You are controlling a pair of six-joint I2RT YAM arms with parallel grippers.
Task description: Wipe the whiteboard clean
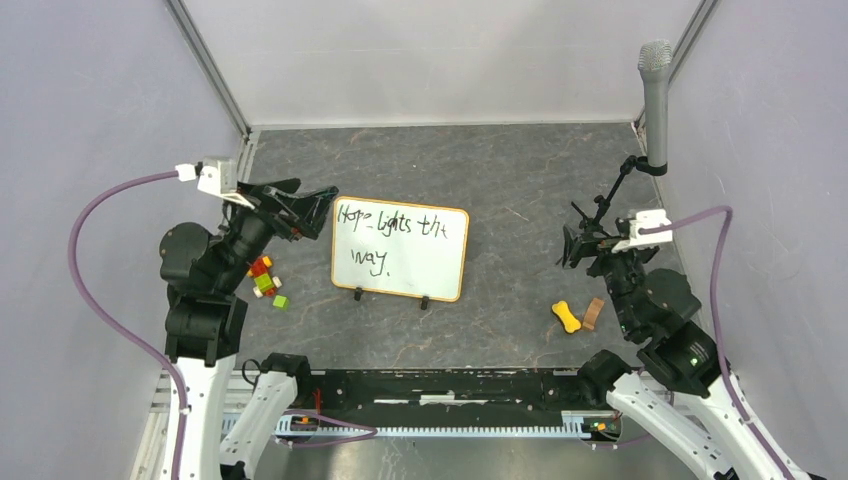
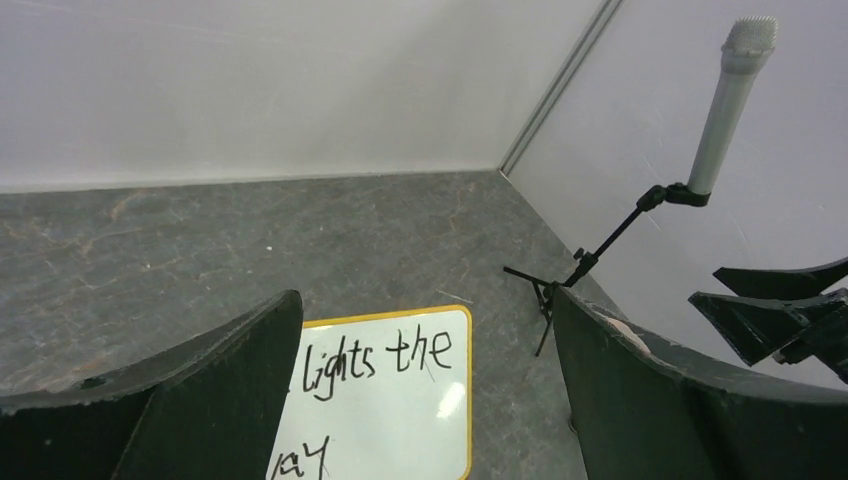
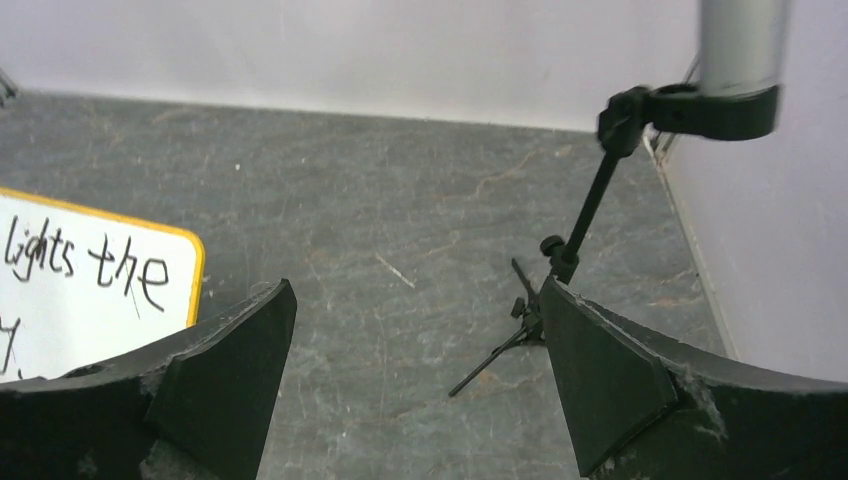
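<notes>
The whiteboard stands in the middle of the table on two black clip feet, with "Hope lights the way." handwritten in black. It also shows in the left wrist view and at the left edge of the right wrist view. My left gripper is open and empty, raised just left of the board's upper left corner; in its own view the jaws stand wide apart above the board. My right gripper is open and empty, well right of the board.
A grey microphone on a black tripod stand stands at the back right. Small coloured blocks lie left of the board. A yellow bone-shaped piece and a brown strip lie at front right. Grey walls enclose the table.
</notes>
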